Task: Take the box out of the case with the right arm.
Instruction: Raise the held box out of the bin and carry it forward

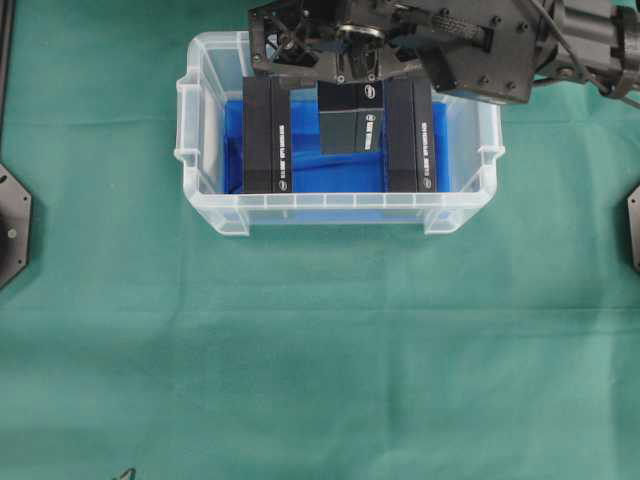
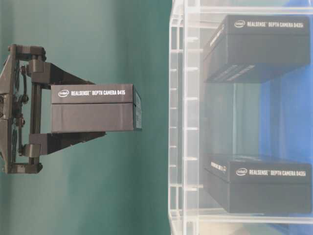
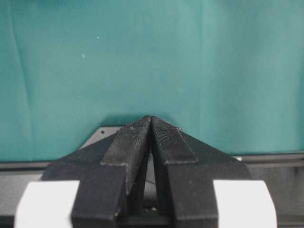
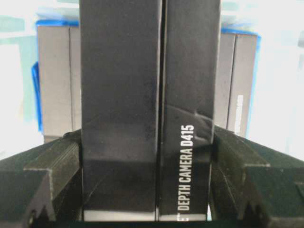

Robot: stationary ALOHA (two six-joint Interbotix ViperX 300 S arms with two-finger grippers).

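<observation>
The box [image 1: 350, 118], black with white "DEPTH CAMERA D415" lettering, sits between the lattice fingers of my right gripper [image 1: 352, 88], which is shut on its two long sides. In the table-level view the box [image 2: 93, 107] and the right gripper [image 2: 95, 108] stand clear of the case's rim [image 2: 177, 117], with bare green cloth between them. From overhead the box still hangs over the middle of the clear case [image 1: 330, 205]. The right wrist view shows the box [image 4: 147, 95] filling the gap between both fingers [image 4: 52, 164]. My left gripper [image 3: 151, 118] is shut and empty over green cloth.
Two more black boxes lie in the case on the blue sheet [image 1: 335, 172], one at the left [image 1: 265, 135] and one at the right [image 1: 410, 135]. Black base plates sit at the left [image 1: 12, 225] and right [image 1: 634, 225] table edges. Green cloth covers the table.
</observation>
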